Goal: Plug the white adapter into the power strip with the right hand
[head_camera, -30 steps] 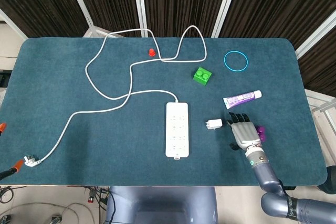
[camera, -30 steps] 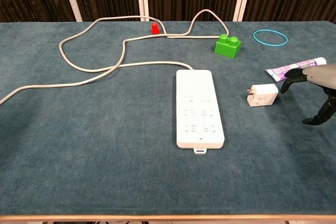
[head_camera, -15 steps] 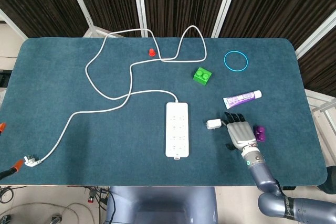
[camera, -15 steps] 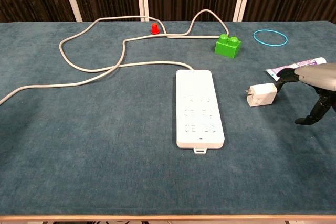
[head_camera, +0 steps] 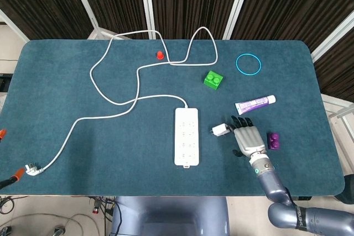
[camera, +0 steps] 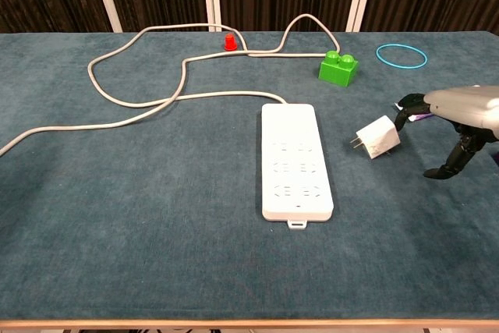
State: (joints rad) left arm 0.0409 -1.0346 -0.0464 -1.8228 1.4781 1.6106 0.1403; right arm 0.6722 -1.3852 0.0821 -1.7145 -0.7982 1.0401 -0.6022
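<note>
The white adapter (head_camera: 219, 130) lies on the blue table just right of the white power strip (head_camera: 186, 136), its prongs pointing at the strip. In the chest view the adapter (camera: 376, 137) sits turned at an angle, a short gap from the strip (camera: 296, 160). My right hand (head_camera: 247, 139) is directly right of it, fingers stretched forward and touching the adapter's right side. The thumb hangs apart below the hand (camera: 464, 111), and nothing is gripped. My left hand shows only at the left edge of the head view.
The strip's white cable (head_camera: 110, 100) loops over the back left of the table to a plug (head_camera: 32, 169) at the front left. A toothpaste tube (head_camera: 255, 103), purple block (head_camera: 273, 141), green brick (head_camera: 213, 79), blue ring (head_camera: 248, 63) and red piece (head_camera: 160, 54) lie around.
My right hand has moved left until its fingers reached the adapter. The adapter has slid left toward the strip and turned at an angle.
</note>
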